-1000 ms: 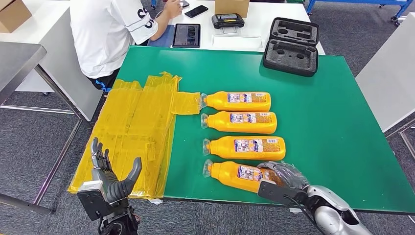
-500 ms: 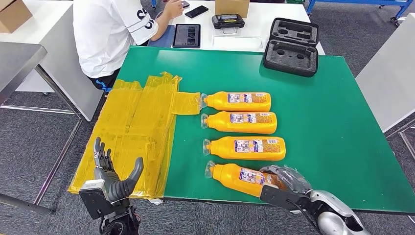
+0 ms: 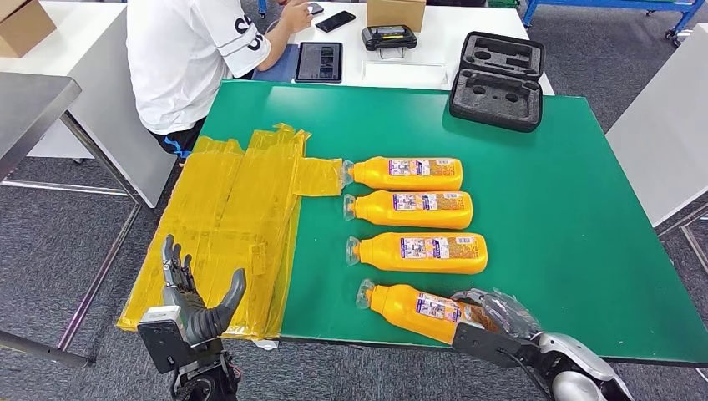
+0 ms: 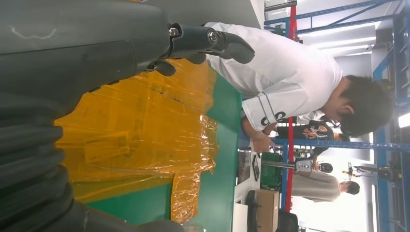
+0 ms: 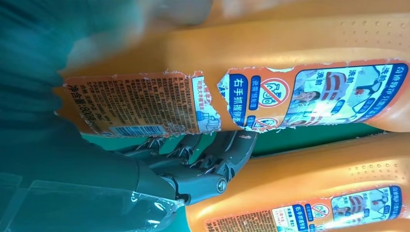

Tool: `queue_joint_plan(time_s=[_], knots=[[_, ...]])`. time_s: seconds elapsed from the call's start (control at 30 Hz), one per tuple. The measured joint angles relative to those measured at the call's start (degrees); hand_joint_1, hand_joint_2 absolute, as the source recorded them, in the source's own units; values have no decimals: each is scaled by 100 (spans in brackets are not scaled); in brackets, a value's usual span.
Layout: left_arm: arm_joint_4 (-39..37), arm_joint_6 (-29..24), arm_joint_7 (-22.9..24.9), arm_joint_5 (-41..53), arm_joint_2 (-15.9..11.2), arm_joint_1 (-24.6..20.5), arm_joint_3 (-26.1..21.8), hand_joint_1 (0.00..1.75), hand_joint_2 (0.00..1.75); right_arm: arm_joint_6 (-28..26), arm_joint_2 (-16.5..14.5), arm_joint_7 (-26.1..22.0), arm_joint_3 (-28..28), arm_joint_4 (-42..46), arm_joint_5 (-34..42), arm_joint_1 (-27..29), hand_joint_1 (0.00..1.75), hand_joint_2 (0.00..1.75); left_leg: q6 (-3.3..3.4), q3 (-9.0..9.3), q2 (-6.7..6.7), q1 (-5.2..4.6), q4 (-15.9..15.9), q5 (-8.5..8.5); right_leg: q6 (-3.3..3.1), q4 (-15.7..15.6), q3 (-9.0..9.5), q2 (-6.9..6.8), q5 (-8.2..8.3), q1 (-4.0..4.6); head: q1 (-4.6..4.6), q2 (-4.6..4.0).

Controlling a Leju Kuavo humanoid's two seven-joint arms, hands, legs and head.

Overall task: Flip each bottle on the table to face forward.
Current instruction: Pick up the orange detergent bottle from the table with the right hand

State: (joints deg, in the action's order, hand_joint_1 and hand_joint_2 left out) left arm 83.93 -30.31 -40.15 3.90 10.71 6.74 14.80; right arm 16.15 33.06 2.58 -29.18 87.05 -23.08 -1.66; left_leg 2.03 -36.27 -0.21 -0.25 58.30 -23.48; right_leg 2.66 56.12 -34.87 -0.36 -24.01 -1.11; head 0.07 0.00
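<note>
Four orange bottles lying on their sides in a column at centre frame on a green table (image 3: pixel 584 209), caps pointing left. Nearest bottle (image 3: pixel 413 307), lower centre and slightly skewed, gripped at its base end by the right hand (image 3: pixel 493 317), fingers (image 5: pixel 217 159) curled around it. Left hand (image 3: pixel 194 296) at lower left, holding nothing, fingers spread upward. Crinkled yellow plastic sheeting (image 3: pixel 225 225) covering the table's left part. Open black foam case (image 3: pixel 498 79) at upper right. Seated person (image 3: pixel 188 54) at upper left beside one tablet (image 3: pixel 318 60).
</note>
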Motion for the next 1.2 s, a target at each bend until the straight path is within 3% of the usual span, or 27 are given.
queue_joint_plan(time_s=[0.27,0.5,0.73,1.2], knots=[[-4,40,0,-28,0,-21,0,0,175,-361,-134,-293,127,0,-64,114,175,175,1,-2,0,-2,0,-1,1,1,1,2,1,-2,1,0],[2,-20,0,-23,0,-6,0,0,175,-728,-601,-636,259,-15,-264,150,175,175,-1,-5,1,1,-1,-1,1,3,-3,4,1,1,0,0],[18,-36,0,22,0,4,-4,0,175,-749,-958,-792,329,-184,-259,-108,175,175,-1,-9,1,-1,-2,0,1,3,-5,3,0,-3,2,0],[52,-19,-1,-1,1,38,-45,0,175,-794,-1182,-898,355,-385,-196,-241,175,175,0,-12,0,-4,-2,-1,2,3,-6,3,-1,-5,0,0]])
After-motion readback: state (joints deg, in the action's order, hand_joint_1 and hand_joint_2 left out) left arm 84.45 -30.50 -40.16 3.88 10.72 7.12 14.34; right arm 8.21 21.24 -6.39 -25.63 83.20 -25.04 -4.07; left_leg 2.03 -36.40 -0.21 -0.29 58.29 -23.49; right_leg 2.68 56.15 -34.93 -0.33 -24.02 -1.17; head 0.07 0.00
